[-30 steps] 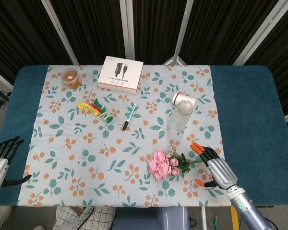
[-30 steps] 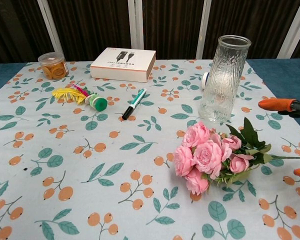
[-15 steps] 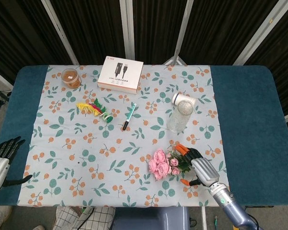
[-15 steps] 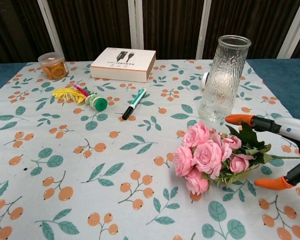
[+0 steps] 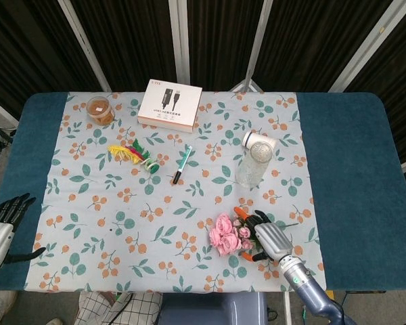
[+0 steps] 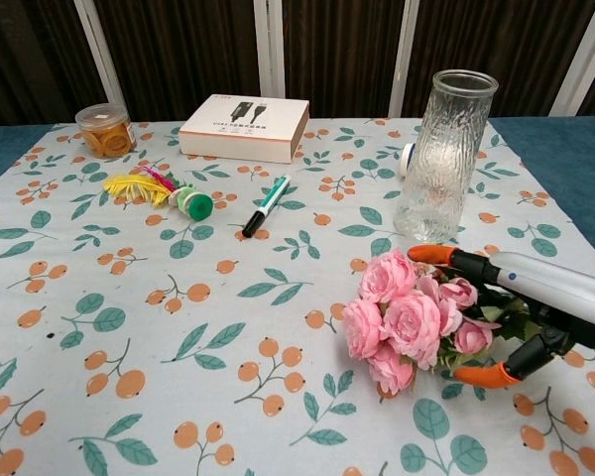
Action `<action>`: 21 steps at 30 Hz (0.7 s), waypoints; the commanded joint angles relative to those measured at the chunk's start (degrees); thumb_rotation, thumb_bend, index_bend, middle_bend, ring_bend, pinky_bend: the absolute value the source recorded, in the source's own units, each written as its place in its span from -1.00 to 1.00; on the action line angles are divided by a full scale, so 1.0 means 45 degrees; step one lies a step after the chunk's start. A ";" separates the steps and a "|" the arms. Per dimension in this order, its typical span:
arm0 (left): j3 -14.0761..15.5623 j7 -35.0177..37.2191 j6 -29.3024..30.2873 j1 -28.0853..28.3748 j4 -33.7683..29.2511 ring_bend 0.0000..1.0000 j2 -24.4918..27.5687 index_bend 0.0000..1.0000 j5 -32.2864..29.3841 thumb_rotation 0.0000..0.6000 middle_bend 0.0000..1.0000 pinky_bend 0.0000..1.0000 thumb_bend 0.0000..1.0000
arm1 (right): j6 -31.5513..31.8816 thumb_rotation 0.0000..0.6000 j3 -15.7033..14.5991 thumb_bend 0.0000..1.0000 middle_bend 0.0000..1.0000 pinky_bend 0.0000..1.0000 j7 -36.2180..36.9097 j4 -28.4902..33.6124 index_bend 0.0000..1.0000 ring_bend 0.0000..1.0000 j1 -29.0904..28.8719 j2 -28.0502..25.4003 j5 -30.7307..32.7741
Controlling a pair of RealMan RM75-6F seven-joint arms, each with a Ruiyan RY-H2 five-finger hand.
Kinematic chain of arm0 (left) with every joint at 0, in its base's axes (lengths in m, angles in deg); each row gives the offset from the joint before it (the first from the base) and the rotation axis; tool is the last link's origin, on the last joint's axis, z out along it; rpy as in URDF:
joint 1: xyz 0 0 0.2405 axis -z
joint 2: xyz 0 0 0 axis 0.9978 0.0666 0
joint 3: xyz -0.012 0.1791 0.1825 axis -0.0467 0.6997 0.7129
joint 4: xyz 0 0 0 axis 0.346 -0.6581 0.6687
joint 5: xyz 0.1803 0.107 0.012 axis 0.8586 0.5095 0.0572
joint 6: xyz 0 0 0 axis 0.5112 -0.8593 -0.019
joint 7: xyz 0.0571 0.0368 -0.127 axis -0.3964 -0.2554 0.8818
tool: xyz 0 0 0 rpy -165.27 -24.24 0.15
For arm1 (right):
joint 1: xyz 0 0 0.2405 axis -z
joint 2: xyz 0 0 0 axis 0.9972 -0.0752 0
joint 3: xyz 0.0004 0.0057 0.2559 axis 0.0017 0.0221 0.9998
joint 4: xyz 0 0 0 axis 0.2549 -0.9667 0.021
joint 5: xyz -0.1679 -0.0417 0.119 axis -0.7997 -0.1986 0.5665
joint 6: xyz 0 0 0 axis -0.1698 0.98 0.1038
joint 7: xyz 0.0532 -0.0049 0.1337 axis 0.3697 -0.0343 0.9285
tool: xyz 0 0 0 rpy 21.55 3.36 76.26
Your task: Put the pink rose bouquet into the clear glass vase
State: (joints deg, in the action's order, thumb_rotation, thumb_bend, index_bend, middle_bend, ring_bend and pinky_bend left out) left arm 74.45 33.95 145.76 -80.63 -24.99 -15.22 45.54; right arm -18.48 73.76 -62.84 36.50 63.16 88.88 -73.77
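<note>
The pink rose bouquet [image 5: 225, 233] [image 6: 402, 319] lies on the floral cloth near the front edge, blooms pointing left. My right hand [image 5: 267, 235] [image 6: 521, 297] reaches over its leafy stem end, orange-tipped fingers [image 6: 431, 255] above and thumb [image 6: 484, 376] below, still spread apart around the stems. The clear glass vase [image 5: 252, 164] [image 6: 442, 159] stands upright just behind the bouquet. My left hand [image 5: 1, 227] hovers at the table's left front corner with fingers spread and nothing in it; the chest view does not show it.
A white box [image 5: 170, 105] and an orange-filled jar [image 5: 99, 110] sit at the back. A yellow and green toy [image 5: 132, 155] and a marker pen [image 5: 182, 164] lie mid-table. A white round object [image 5: 257, 141] sits behind the vase.
My right hand has moved left from beside the bouquet until its fingers span the leafy stems. The bouquet has barely shifted. The left hand has not moved.
</note>
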 commanded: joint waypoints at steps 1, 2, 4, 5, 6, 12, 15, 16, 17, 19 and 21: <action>-0.0005 0.0014 -0.0015 0.0003 -0.0015 -1.00 0.0010 -1.00 -0.0025 1.00 -1.00 -1.00 -1.00 | 0.0025 1.00 0.0054 -0.47 -0.42 -0.62 -0.0318 -0.0411 -0.71 -0.40 -0.0103 0.0431 0.0108; -0.0006 0.0024 -0.0023 0.0003 -0.0020 -1.00 0.0016 -1.00 -0.0036 1.00 -1.00 -1.00 -1.00 | 0.0037 1.00 0.0046 -0.47 -0.36 -0.52 -0.0421 -0.0530 -0.65 -0.33 -0.0128 0.0535 0.0100; -0.0007 0.0050 -0.0035 0.0007 -0.0032 -1.00 0.0028 -1.00 -0.0048 1.00 -1.00 -1.00 -1.00 | 0.0048 1.00 0.0026 -0.47 -0.26 -0.37 -0.0577 -0.0732 -0.54 -0.22 -0.0173 0.0718 0.0091; -0.0009 0.0066 -0.0040 0.0008 -0.0038 -1.00 0.0034 -1.00 -0.0057 1.00 -1.00 -1.00 -1.00 | 0.0068 1.00 0.0022 -0.47 -0.17 -0.28 -0.0634 -0.0802 -0.44 -0.12 -0.0182 0.0788 0.0100; -0.0012 0.0080 -0.0047 0.0012 -0.0044 -1.00 0.0040 -1.00 -0.0064 1.00 -1.00 -1.00 -1.00 | 0.0096 1.00 0.0024 -0.47 -0.12 -0.24 -0.0679 -0.0850 -0.38 -0.07 -0.0185 0.0851 0.0117; -0.0009 0.0157 -0.0076 0.0022 -0.0073 -1.00 0.0070 -1.00 -0.0075 1.00 -1.00 -1.00 -1.00 | 0.0206 1.00 0.0039 -0.47 0.04 -0.14 -0.1025 -0.0736 -0.18 0.09 -0.0199 0.0903 0.0267; -0.0006 0.0182 -0.0082 0.0023 -0.0089 -1.00 0.0081 -1.00 -0.0077 1.00 -1.00 -1.00 -1.00 | 0.0382 1.00 0.0169 -0.47 0.05 -0.14 -0.1023 -0.0345 -0.17 0.10 -0.0187 0.0724 0.0305; -0.0005 0.0190 -0.0079 0.0023 -0.0095 -1.00 0.0084 -1.00 -0.0073 1.00 -1.00 -1.00 -1.00 | 0.0492 1.00 0.0262 -0.47 0.05 -0.14 -0.0963 -0.0100 -0.17 0.10 -0.0176 0.0589 0.0311; -0.0005 0.0194 -0.0071 0.0020 -0.0096 -1.00 0.0086 -1.00 -0.0070 1.00 -1.00 -1.00 -1.00 | 0.0577 1.00 0.0356 -0.47 0.05 -0.14 -0.0913 0.0143 -0.17 0.10 -0.0174 0.0430 0.0328; -0.0001 0.0197 -0.0068 0.0017 -0.0108 -1.00 0.0091 -1.00 -0.0065 1.00 -1.00 -1.00 -1.00 | 0.0757 1.00 0.0584 -0.47 0.05 -0.14 -0.0791 0.0634 -0.17 0.10 -0.0175 0.0098 0.0374; 0.0004 0.0220 -0.0079 0.0016 -0.0133 -1.00 0.0100 -1.00 -0.0072 1.00 -1.00 -1.00 -1.00 | 0.1031 1.00 0.0960 -0.47 0.05 -0.14 -0.0559 0.1195 -0.17 0.10 -0.0170 -0.0303 0.0455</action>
State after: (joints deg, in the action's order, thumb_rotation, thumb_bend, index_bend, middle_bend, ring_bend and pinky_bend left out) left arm 74.47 34.93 145.41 -80.56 -25.59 -14.77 45.21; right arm -15.33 76.22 -66.50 39.32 62.36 89.56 -72.15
